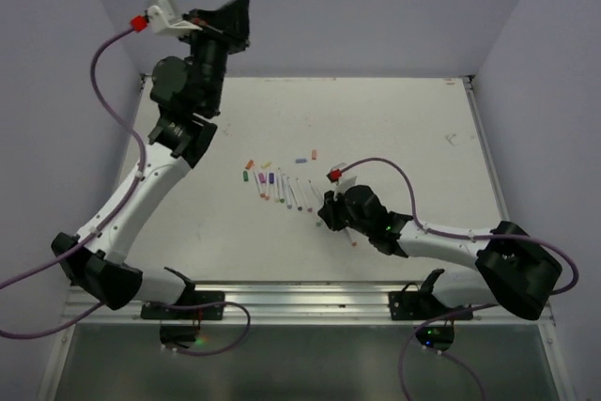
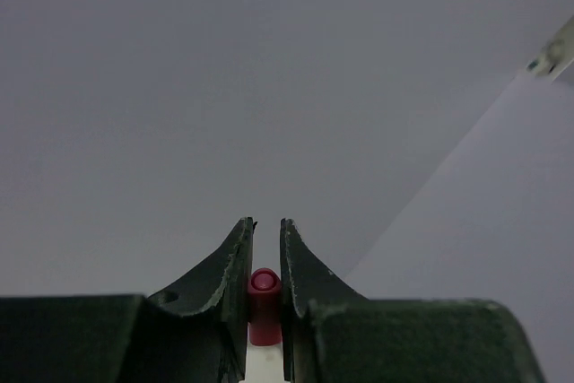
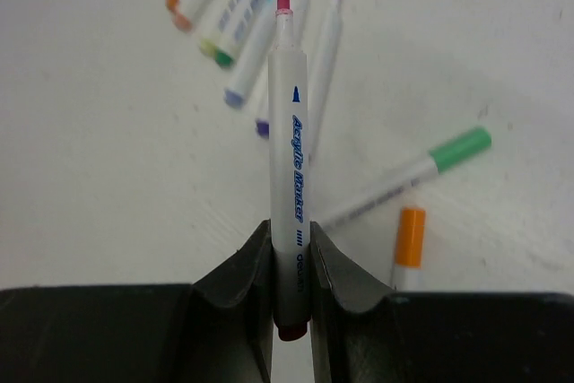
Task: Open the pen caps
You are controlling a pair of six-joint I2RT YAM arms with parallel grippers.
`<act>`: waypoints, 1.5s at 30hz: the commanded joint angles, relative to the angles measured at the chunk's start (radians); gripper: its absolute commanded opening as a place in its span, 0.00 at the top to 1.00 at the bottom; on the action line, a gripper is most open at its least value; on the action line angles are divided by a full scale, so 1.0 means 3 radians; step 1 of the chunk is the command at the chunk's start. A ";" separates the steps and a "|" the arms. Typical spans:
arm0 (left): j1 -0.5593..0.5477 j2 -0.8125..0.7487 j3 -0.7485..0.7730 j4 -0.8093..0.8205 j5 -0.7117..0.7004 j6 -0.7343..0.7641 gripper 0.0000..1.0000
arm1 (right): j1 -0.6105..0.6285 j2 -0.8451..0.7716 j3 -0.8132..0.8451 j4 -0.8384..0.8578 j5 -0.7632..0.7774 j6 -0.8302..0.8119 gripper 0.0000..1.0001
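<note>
My left gripper (image 2: 266, 223) is raised high off the table toward the back wall (image 1: 231, 18) and is shut on a small red pen cap (image 2: 264, 297). My right gripper (image 3: 291, 229) sits low over the table (image 1: 331, 216), shut on the white barrel of an uncapped pen (image 3: 291, 132) whose red tip points away. Beyond it, several white pens (image 3: 242, 33) lie in a row (image 1: 282, 190). A few loose pen caps (image 1: 249, 165) lie behind the row. To the right lie a green-capped pen (image 3: 459, 147) and an orange-capped pen (image 3: 410, 238).
The white table (image 1: 394, 129) is walled by pale panels at the back and sides. A metal rail (image 1: 300, 293) with the arm bases runs along the near edge. Purple cables loop off both arms.
</note>
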 commanded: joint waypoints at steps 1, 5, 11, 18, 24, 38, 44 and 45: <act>0.0005 -0.0198 0.0239 0.0709 -0.0401 0.0110 1.00 | 0.0025 -0.0011 -0.0022 -0.0413 -0.0041 -0.0042 1.00; 0.0046 -0.0259 0.0250 0.0582 -0.0360 0.0141 1.00 | 0.0025 -0.0103 0.0023 -0.0438 -0.0031 -0.0067 1.00; 0.0092 -0.0617 -0.0389 0.0071 -0.0243 0.0218 1.00 | 0.0025 -0.0247 0.0253 -0.0683 0.0148 0.0004 1.00; 0.0154 -0.1037 -0.1590 -0.0456 0.0172 0.0034 1.00 | -0.0088 0.0361 0.0836 -0.1067 0.0455 0.0152 1.00; 0.0164 -0.1170 -0.2270 -0.0702 0.0468 -0.0008 1.00 | -0.0164 0.0980 0.1179 -0.1108 0.0384 0.0280 0.99; 0.0179 -0.0792 -0.2716 -0.0513 0.0796 -0.0120 1.00 | -0.0185 0.1425 0.1261 -0.1001 0.0230 0.0362 0.73; 0.0184 -0.0526 -0.2665 -0.0487 0.0827 -0.0166 1.00 | -0.0180 0.1507 0.1292 -0.0950 0.0174 0.0378 0.67; 0.0184 -0.0475 -0.2670 -0.0472 0.0811 -0.0171 1.00 | -0.0180 0.1507 0.1292 -0.0949 0.0169 0.0383 0.67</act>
